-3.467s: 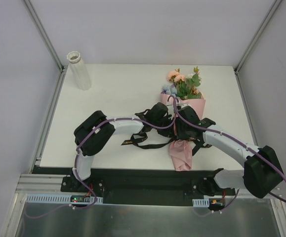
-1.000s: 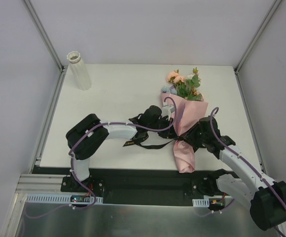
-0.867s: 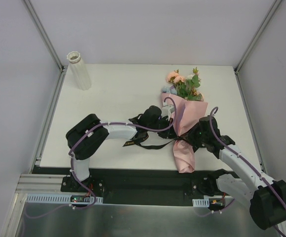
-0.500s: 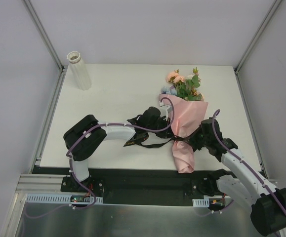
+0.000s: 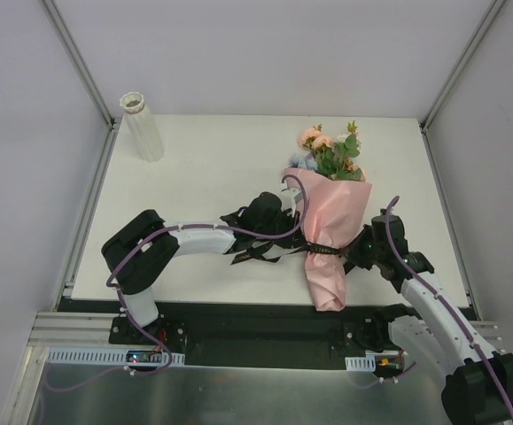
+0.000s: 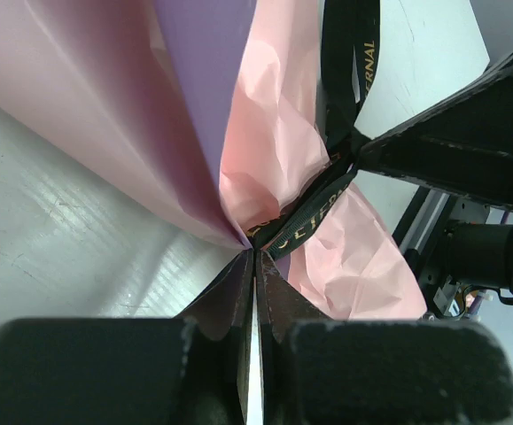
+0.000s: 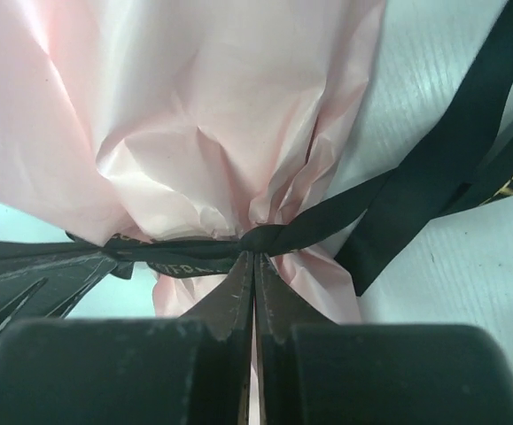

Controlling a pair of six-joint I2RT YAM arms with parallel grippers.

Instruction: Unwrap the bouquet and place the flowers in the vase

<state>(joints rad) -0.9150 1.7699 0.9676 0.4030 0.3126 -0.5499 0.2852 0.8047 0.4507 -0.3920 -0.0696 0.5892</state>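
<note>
The bouquet (image 5: 329,226) lies on the white table with its pink paper cone (image 7: 194,106) pointing to the near edge. Its flowers (image 5: 331,155) poke out at the far end. A black ribbon (image 5: 325,251) with gold lettering cinches the cone's waist. My left gripper (image 5: 298,237) is shut, and its tips (image 6: 254,254) pinch the ribbon (image 6: 349,71) where it meets the paper's edge. On the other side, my right gripper (image 5: 352,257) is shut on the ribbon's knot (image 7: 269,237). The white ribbed vase (image 5: 143,127) stands upright at the far left corner.
Loose ribbon tails (image 5: 249,251) trail on the table left of the bouquet, under my left wrist. Another tail (image 7: 442,159) runs off to the right. A metal frame post (image 5: 83,66) rises just behind the vase. The table's near edge (image 5: 265,301) lies close below the cone's tip.
My right gripper has shut on the ribbon knot at the cone's right side. The left arm's elbow has swung left, and the bouquet has shifted slightly left.
</note>
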